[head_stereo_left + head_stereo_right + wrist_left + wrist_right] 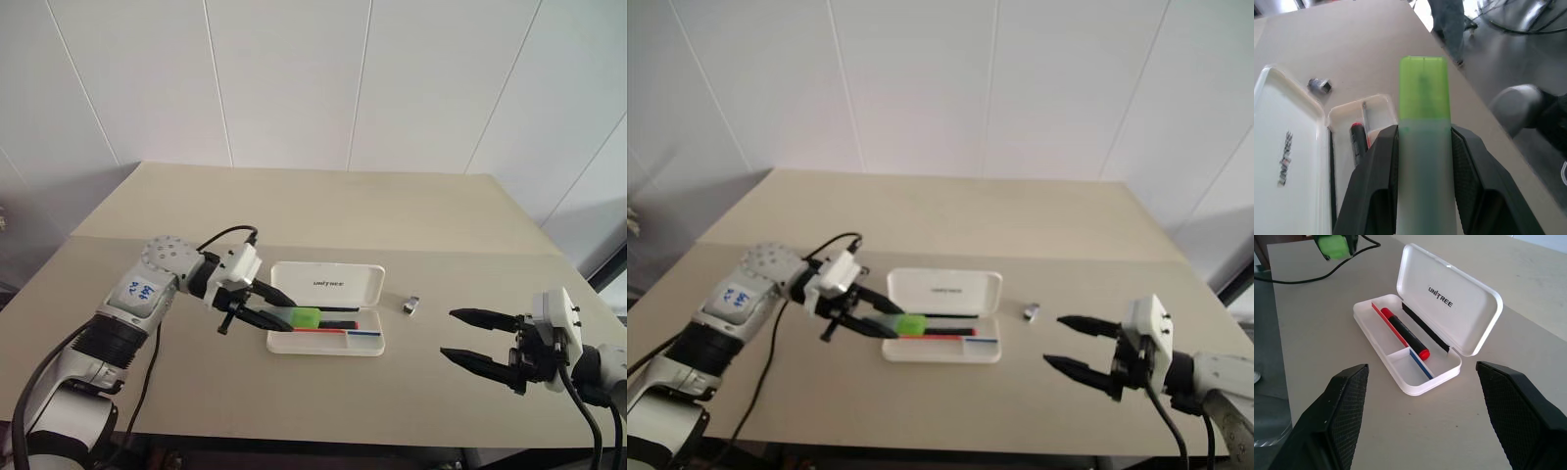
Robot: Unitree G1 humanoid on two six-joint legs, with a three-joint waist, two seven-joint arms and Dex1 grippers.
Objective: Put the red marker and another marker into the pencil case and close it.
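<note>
Pencil case (pixel 1449 298) lies open mid-bench; its lid reads "UNITREE". Red marker (pixel 1403 332) already rests inside. Left pincer (pixel 1422 147) pinches the green highlighter (pixel 305 316) above the case's left end. Right pincer (pixel 480 338) waits spread at right. Remaining: deposit highlighter, close lid.

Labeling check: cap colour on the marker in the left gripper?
Lime green cap, pale mint body; clearest in the left wrist view.
</note>
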